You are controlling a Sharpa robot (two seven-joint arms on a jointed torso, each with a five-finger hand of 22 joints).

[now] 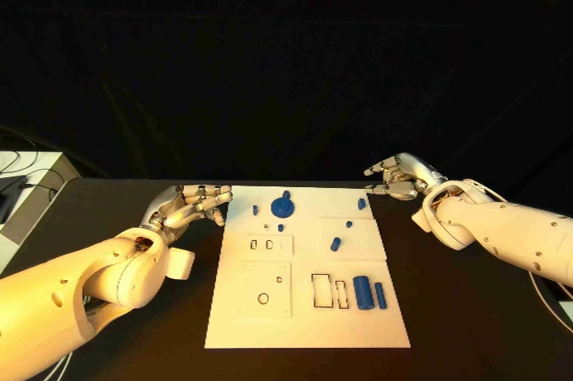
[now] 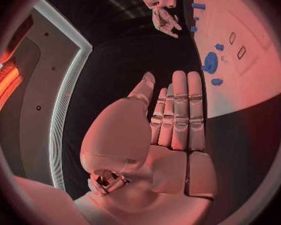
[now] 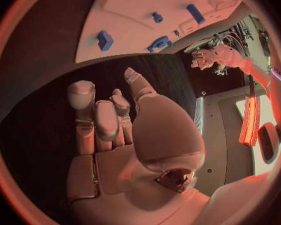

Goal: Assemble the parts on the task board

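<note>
Both hands are empty with fingers loosely curled: left hand point(image 1: 197, 202) sits at the task board's point(image 1: 308, 323) 10 o'clock corner, right hand point(image 1: 397, 179) at 2 o'clock. Blue parts point(image 1: 283, 205) lie on the board, bare black table point(image 1: 478, 315) either side.

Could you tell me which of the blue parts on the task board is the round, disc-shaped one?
The blue disc near the task board's far edge, closer to the left hand; the other parts are small pegs or elongated bars.
</note>
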